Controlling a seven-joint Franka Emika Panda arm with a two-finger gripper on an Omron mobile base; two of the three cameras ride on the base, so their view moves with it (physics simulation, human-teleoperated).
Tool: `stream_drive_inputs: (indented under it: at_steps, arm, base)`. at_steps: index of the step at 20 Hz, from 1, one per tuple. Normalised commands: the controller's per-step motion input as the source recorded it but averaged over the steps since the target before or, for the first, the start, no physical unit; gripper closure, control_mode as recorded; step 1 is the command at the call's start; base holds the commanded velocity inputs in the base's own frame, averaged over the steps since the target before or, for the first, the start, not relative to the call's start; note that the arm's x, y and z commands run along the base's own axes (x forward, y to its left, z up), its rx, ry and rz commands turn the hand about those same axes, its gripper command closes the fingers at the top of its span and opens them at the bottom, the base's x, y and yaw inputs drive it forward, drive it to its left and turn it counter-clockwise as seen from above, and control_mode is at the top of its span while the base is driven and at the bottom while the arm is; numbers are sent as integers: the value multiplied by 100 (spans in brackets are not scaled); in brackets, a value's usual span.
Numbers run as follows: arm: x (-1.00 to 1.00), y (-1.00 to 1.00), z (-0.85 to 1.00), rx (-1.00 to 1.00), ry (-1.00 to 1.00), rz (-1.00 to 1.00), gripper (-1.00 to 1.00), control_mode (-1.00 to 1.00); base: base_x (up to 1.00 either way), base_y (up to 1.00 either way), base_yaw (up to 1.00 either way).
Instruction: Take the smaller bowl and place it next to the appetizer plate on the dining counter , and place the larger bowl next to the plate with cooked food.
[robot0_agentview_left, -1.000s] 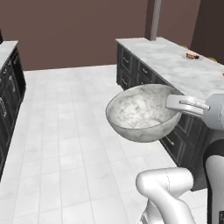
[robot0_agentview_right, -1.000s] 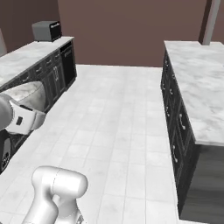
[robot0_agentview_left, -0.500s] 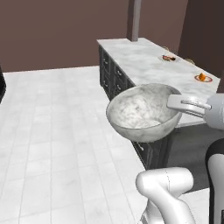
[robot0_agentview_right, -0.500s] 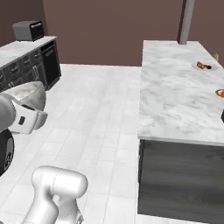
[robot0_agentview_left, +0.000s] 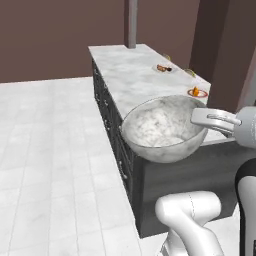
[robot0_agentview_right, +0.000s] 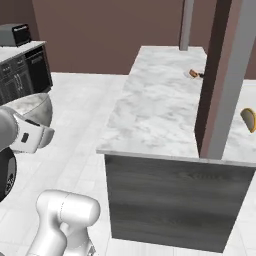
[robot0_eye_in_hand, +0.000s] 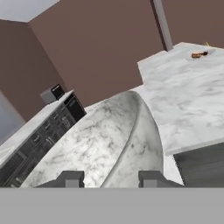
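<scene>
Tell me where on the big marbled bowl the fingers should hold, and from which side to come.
Grip the thin rim of the large bowl, one of the fingers inside the wall and one outside, as the gripper holds it now, coming from the robot's side. The body is wide, deep and rounded, likely too broad to span, so the rim is the only narrow part.

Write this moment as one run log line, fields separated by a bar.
gripper: shut on larger bowl | bowl: carried, off dining counter | plate with cooked food: far end
</scene>
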Motion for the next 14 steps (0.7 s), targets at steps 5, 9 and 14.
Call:
stream_drive_inputs:
  at_steps: [5, 9, 14]
  arm:
    - [0, 0, 0, 0, 0, 0, 100, 100]
    - [0, 0, 0, 0, 0, 0, 100, 100]
    - [0, 0, 0, 0, 0, 0, 100, 100]
  base:
    - [0, -100, -1]
    - [0, -100, -1]
    - [0, -100, -1]
